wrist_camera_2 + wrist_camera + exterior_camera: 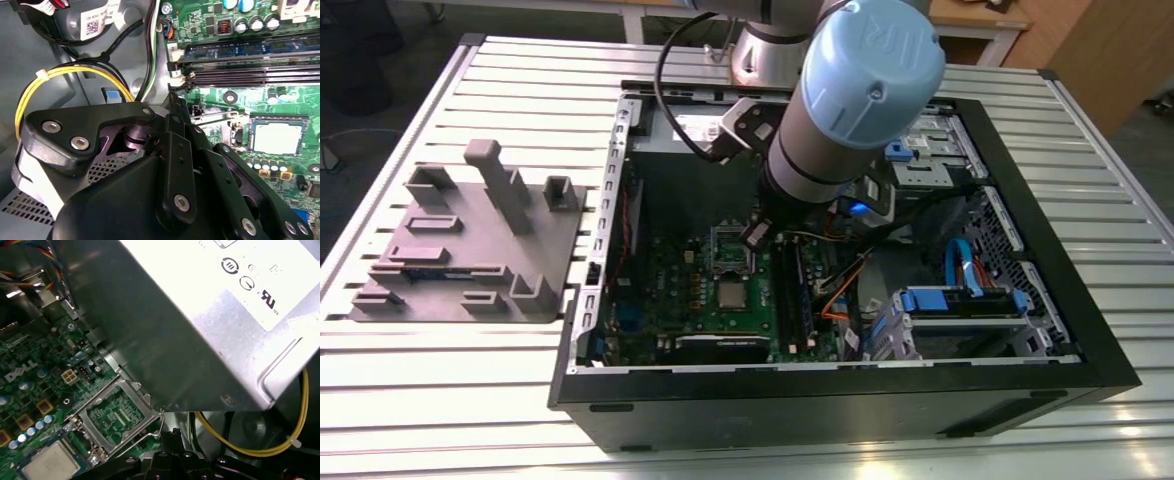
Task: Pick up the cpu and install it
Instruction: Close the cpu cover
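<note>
On the exterior view's left, a grey moulded fixture tray (460,245) rests on a slatted metal table (400,400). To its right lies an open computer case (854,395), with the green motherboard (707,300) flat inside. The robot arm (854,90) reaches down into the case from the far side, and its gripper (758,236) hangs just above the board, near the hinged silver socket frame (731,255). Its fingers are together, and nothing shows between them.

The cpu (730,294) sits on the board just on the near side of that frame; in the second wrist view the cpu (278,136) appears as a pale metal square inside a dark surround, apart from the gripper. The first wrist view shows the frame (117,415) standing open beside the grey power supply box (210,325). Further right, long black memory sticks (790,290) run beside the socket.

The chip looks light, rigid, smooth-topped and probably fragile underneath, so taking it by opposite edges seems wisest.
</note>
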Controlling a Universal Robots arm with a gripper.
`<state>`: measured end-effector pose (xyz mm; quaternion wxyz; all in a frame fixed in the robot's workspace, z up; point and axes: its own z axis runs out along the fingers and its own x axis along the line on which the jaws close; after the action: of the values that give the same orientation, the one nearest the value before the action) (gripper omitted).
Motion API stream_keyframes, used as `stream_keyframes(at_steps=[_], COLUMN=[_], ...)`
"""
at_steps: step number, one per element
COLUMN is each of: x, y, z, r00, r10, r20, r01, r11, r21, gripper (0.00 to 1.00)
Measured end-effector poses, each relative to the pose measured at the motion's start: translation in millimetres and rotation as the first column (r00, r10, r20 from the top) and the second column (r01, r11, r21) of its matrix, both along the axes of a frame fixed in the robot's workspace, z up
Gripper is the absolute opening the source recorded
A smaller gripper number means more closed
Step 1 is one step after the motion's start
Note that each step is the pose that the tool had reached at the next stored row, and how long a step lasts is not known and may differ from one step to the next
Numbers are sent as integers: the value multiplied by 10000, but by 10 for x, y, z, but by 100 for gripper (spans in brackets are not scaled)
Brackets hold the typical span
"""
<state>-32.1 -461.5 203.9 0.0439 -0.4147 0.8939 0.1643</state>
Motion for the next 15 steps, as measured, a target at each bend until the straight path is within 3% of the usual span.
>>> stream_keyframes(at_steps=[3, 10, 15], x=[1, -3, -13], y=[28, 48, 66], z=[-13, -57, -85], r00=[10000, 10000, 10000], r10=[1, 2, 1], r20=[0, 0, -1], r01=[-1, -2, -1], r11=[10000, 10000, 10000], r21=[14, 31, 6], gripper=[10, 10, 10])
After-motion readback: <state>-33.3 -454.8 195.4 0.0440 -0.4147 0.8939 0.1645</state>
